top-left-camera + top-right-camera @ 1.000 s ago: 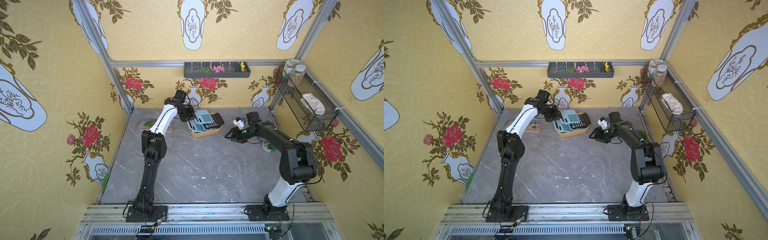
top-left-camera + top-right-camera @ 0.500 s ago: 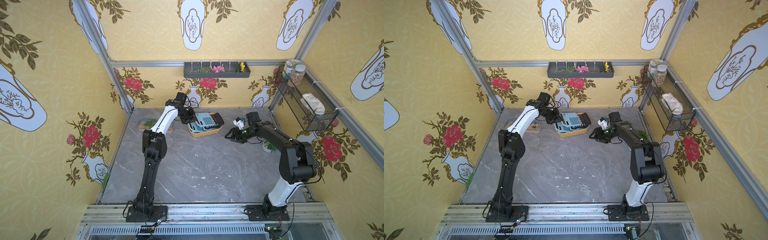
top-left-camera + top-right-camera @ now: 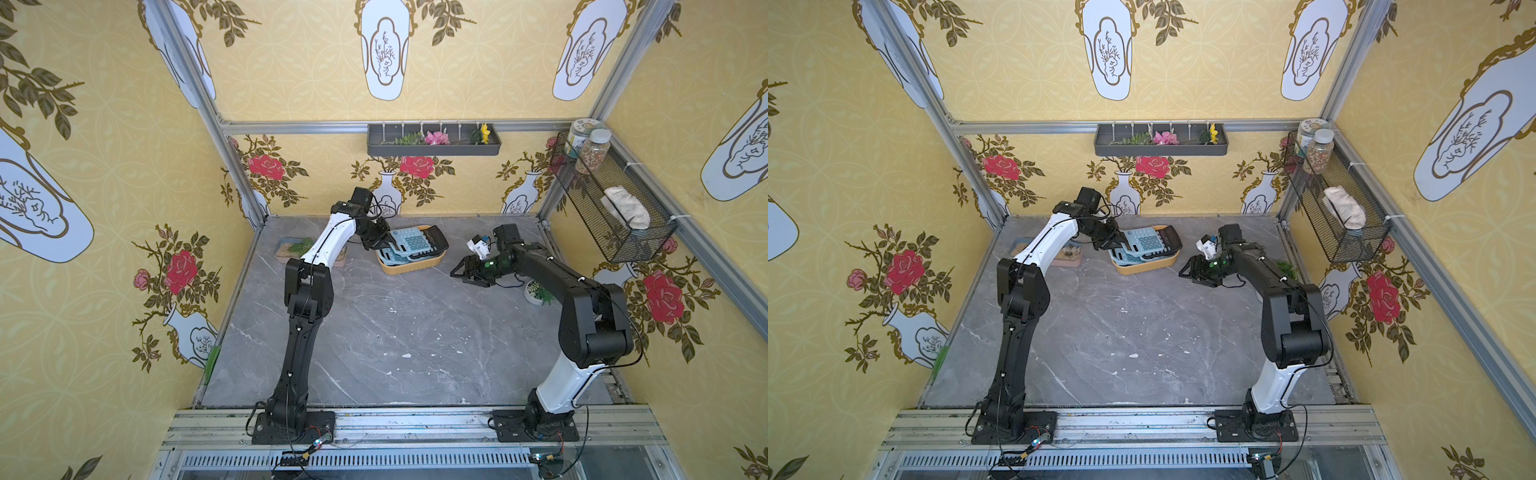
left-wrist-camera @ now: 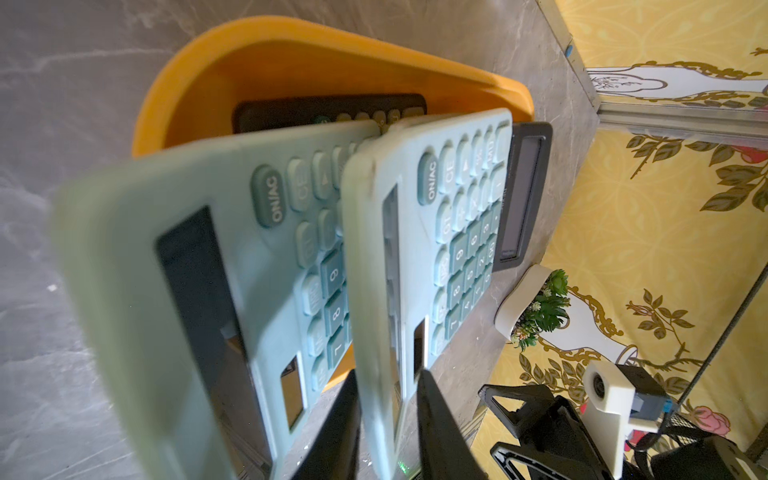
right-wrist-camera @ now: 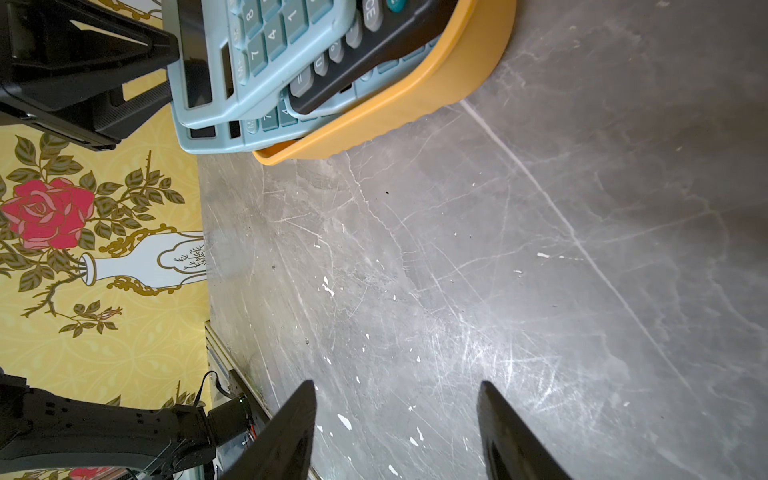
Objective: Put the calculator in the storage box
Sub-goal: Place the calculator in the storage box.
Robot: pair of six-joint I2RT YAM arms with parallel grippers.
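The storage box is a shallow orange-yellow tub at the back of the table, holding a light blue calculator and a black one. A second light blue calculator lies tilted on top of them. Its display end sticks out over the tub's left rim. My left gripper is shut on that end, one finger against each face. My right gripper hovers open and empty over bare table to the right of the tub.
A pebble planter tray lies behind my left arm. A small white pot with a green plant stands under my right arm. A black wire basket hangs on the right wall and a grey shelf on the back wall.
My left gripper has sunk a little with the calculator, which now lies flatter on the stack in the tub. My right arm has stayed put.
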